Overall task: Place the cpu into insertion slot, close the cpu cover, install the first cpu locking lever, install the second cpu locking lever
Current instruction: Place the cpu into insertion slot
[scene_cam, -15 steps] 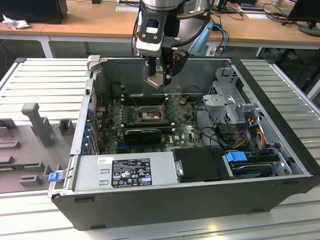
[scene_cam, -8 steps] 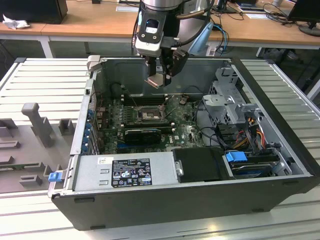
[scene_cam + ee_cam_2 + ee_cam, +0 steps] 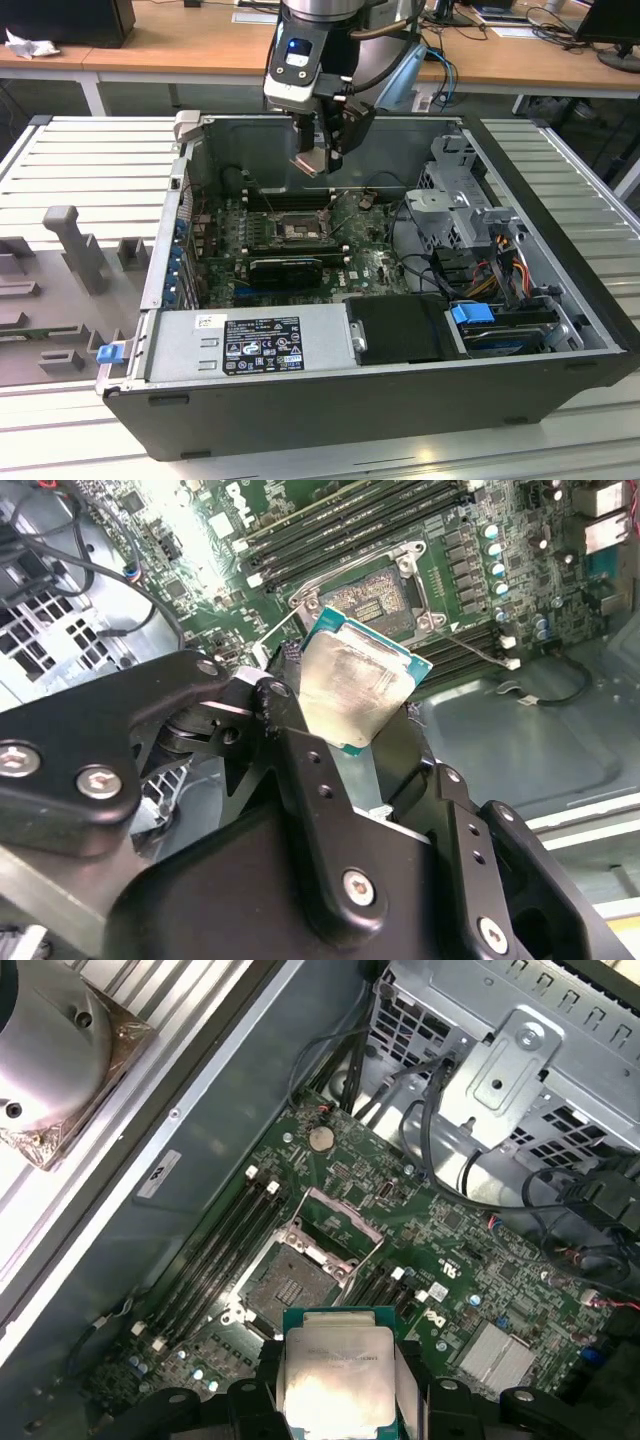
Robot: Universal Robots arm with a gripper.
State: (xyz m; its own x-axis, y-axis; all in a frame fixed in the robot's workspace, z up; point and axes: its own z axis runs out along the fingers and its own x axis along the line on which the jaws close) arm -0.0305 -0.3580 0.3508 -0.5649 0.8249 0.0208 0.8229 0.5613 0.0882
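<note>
My gripper (image 3: pixel 318 150) is shut on the cpu (image 3: pixel 307 162), a flat square chip with a pale silver face, and holds it by its edges in the air inside the open computer case. Both wrist views show the cpu (image 3: pixel 358 690) (image 3: pixel 335 1380) between black fingers (image 3: pixel 300 760) of the gripper (image 3: pixel 345 720) (image 3: pixel 337 1395). The insertion slot (image 3: pixel 290 1282) (image 3: pixel 378 592) (image 3: pixel 297 232) lies bare on the green board below the chip, some way off. The cpu cover (image 3: pixel 335 1222) stands raised at the slot's far side.
Long black memory slots (image 3: pixel 215 1250) flank the socket. A black graphics card (image 3: pixel 285 268) sits toward the front, with the power supply (image 3: pixel 250 345) in front of it. The drive cage (image 3: pixel 450 210) and loose cables (image 3: pixel 500 260) fill the exterior view's right. Case walls (image 3: pixel 170 240) surround everything.
</note>
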